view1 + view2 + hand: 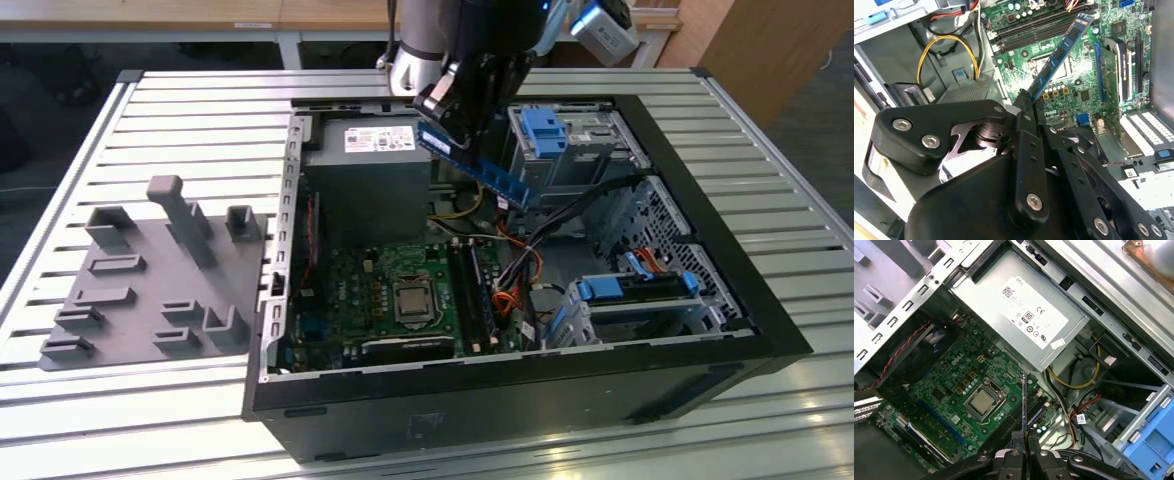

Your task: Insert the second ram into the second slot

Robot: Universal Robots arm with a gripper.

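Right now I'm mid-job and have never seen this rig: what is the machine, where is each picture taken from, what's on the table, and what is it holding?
It is one robot arm with a gripper. The exterior view looks from off the arm at a slatted table bearing an open computer case and, at the exterior view's left, a grey fixture tray. Both wrist views ride on the arm and look past the gripper to the green motherboard inside the case. The gripper is shut on the second ram, a thin blue stick, held tilted in the air above the case, not yet in a slot.
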